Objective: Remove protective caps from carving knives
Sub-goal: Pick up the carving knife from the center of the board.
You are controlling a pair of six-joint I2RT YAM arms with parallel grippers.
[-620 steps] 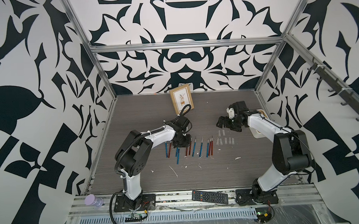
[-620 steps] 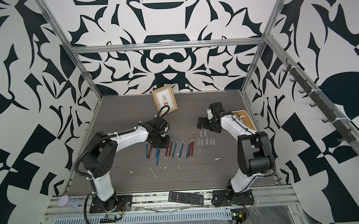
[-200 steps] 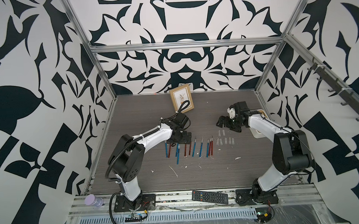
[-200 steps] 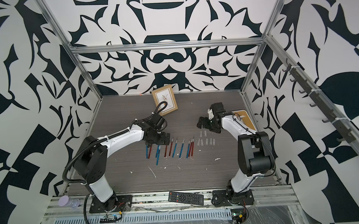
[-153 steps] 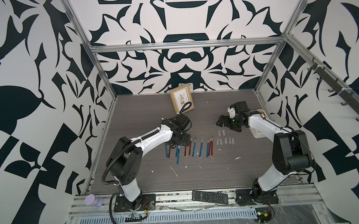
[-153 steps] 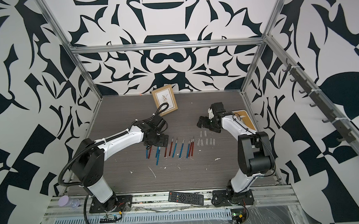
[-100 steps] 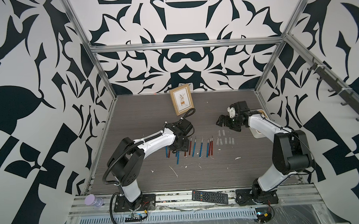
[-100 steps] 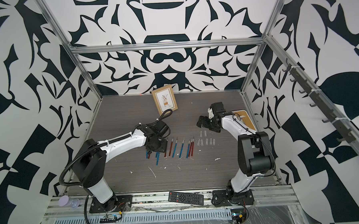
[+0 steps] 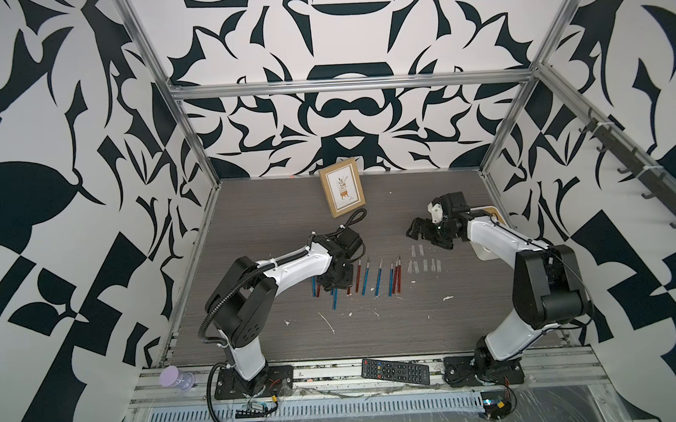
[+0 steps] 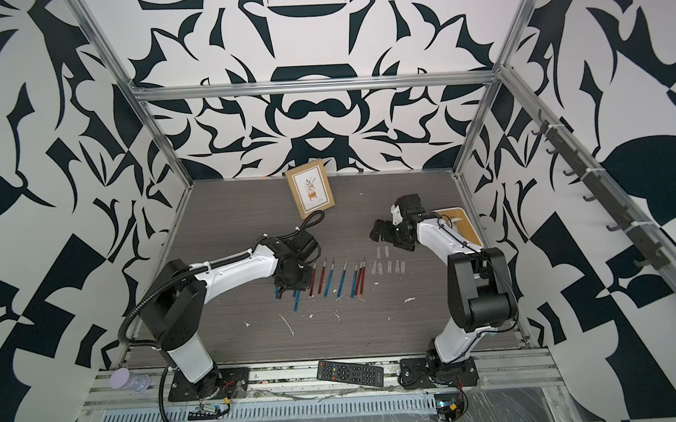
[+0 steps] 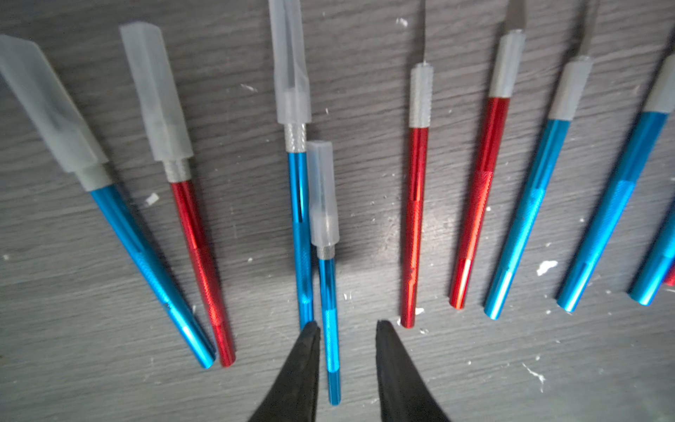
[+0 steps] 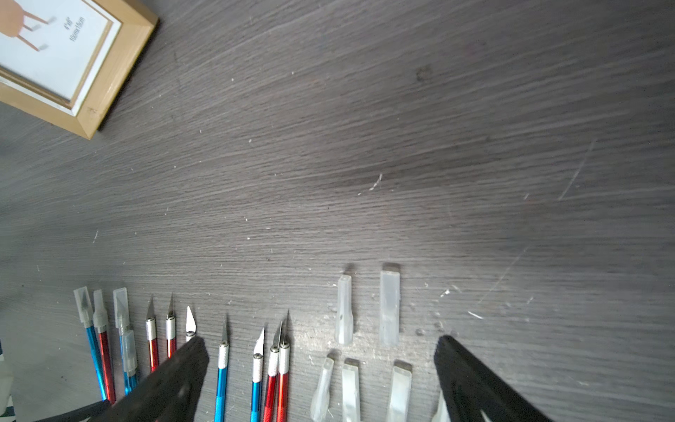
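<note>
Currently my left jaws stand narrow around the tail of a capped blue knife, at the 9 o'clock end of the knife row on the tabletop. A gap shows between 1 fingertip and the handle, so I would not call it gripped. My right jaws hang wide and empty above the loose caps, which lie at 3 o'clock of the row. By my count, 4 knives at the 9 o'clock end wear caps.

My main worry is the neighbouring blue knife. It lies touching or just beside my target, and my other fingertip sits over its tail. Squeezing from here could pinch both handles, or wedge 1 out so it rolls away.

My next worry is that the handle looks thin, round and slick, and I am placed at the end far from its cap. When the right jaws pull that cap, the knife may pivot or slide free.

Lastly, the bare-bladed knives lie close at 3 o'clock, tips toward 12 o'clock. A careless lift could scatter them across the loose caps.
</note>
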